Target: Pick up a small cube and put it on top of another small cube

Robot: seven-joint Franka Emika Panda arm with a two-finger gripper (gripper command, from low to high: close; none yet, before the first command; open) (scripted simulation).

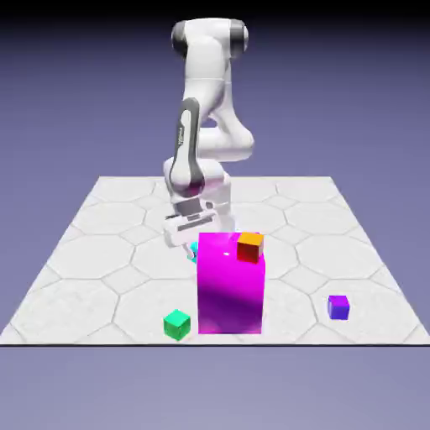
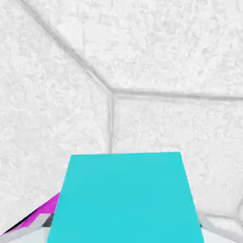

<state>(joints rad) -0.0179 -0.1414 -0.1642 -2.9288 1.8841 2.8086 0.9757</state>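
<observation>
The small cyan cube (image 2: 126, 199) fills the lower middle of the hand view, held between my fingers. My gripper (image 1: 193, 246) is shut on it, pointing down just behind the tall magenta block's upper left corner. In the exterior view only a sliver of the cyan cube (image 1: 194, 249) shows past the block's edge. Grey fingertips (image 2: 214, 224) peek out beside the cube at the hand view's bottom. An orange small cube (image 1: 249, 246) shows at the block's top right corner.
The tall magenta block (image 1: 232, 285) stands right in front of the hand; a strip of it (image 2: 46, 209) shows at the hand view's lower left. A darker green cube (image 1: 176, 324) lies at the front left, and a purple cube (image 1: 338, 306) at the front right.
</observation>
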